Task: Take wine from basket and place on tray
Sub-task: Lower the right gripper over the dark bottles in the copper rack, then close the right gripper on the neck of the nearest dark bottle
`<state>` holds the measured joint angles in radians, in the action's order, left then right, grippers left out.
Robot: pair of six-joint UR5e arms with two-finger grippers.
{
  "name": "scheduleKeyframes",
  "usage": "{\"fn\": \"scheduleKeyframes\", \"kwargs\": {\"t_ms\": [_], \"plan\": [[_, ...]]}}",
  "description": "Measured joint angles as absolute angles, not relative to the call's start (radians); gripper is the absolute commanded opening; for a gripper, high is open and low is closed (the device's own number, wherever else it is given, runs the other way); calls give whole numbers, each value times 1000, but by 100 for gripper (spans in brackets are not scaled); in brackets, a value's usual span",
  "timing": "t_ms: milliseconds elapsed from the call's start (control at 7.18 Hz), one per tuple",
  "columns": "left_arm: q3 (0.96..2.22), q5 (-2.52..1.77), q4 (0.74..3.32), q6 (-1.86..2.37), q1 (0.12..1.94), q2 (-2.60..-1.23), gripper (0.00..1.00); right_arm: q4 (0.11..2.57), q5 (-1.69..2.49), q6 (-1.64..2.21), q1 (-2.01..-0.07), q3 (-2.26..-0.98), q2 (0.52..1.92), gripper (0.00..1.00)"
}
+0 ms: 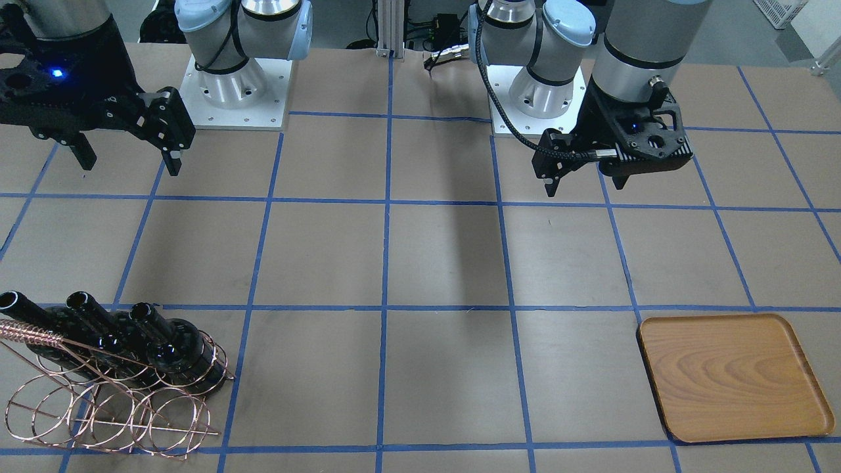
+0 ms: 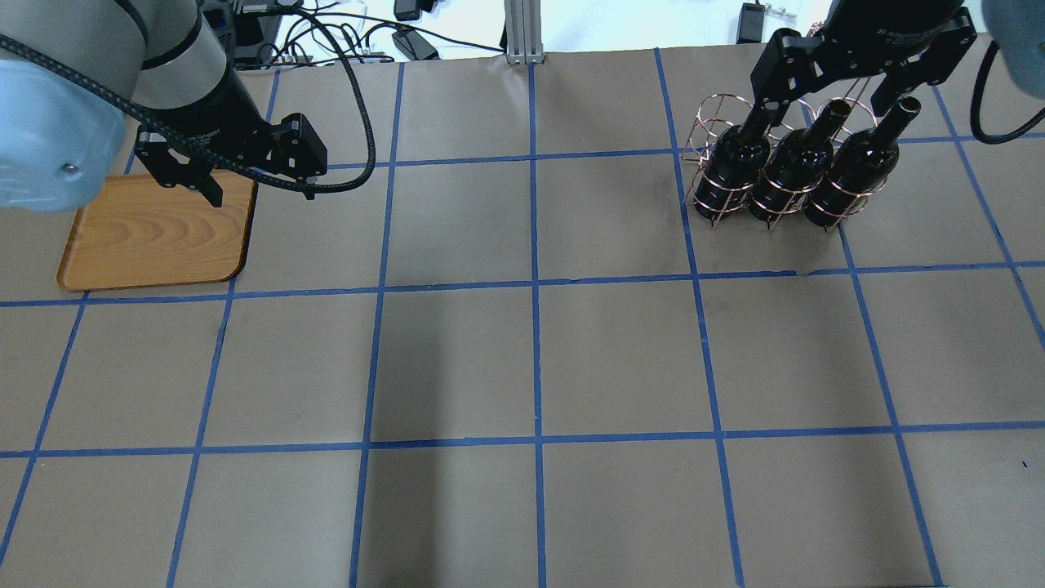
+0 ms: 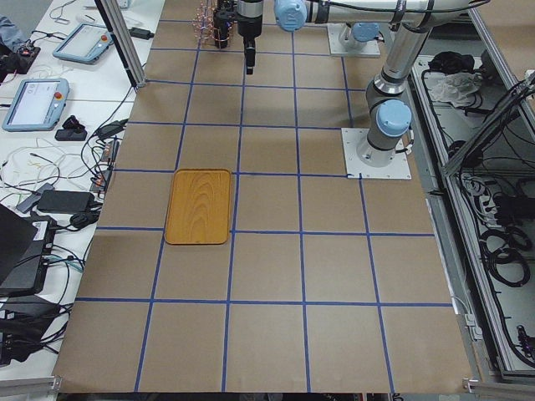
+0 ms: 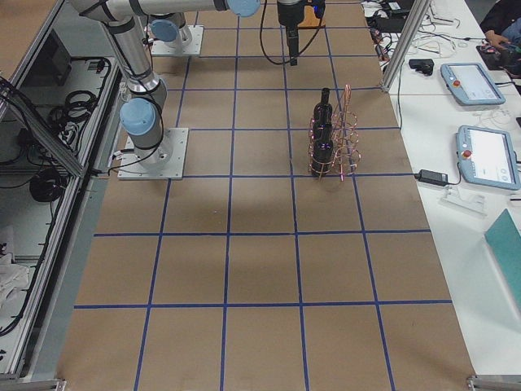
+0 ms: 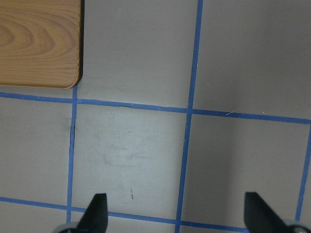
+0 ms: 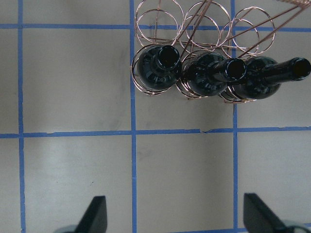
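Three dark wine bottles [image 2: 788, 171] [image 6: 214, 75] stand upright side by side in the copper wire basket [image 2: 710, 122] [image 1: 112, 414], in its row nearer the robot. My right gripper [image 2: 824, 106] [image 6: 177, 213] hovers open and empty above the table, on the robot's side of the basket and touching nothing. The wooden tray [image 2: 155, 237] [image 1: 729, 378] lies bare at the far left. My left gripper [image 2: 261, 194] [image 5: 177, 213] hangs open and empty above the table just off the tray's corner [image 5: 39, 43].
Brown paper with a blue tape grid covers the table [image 2: 531, 359]. The basket's outer row of loops [image 6: 204, 19] holds nothing. Both arm bases [image 1: 233, 92] stand at the robot's edge. Tablets and cables lie on side benches [image 4: 480, 122].
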<state>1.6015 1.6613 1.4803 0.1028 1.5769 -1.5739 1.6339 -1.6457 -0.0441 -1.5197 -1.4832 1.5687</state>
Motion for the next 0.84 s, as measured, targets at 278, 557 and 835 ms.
{"fn": "scheduleKeyframes", "kwargs": {"t_ms": [278, 557, 835], "plan": [[1601, 1661, 1479, 103, 1577, -1574, 100, 1645, -1643, -64, -1460, -1488, 1562, 100], [1601, 1661, 1479, 103, 1577, -1574, 100, 1739, -1628, -88, -1421, -1540, 1542, 100], [1601, 1661, 1479, 103, 1577, -1575, 100, 1885, -1623, -179, -1397, -1606, 1495, 98]]}}
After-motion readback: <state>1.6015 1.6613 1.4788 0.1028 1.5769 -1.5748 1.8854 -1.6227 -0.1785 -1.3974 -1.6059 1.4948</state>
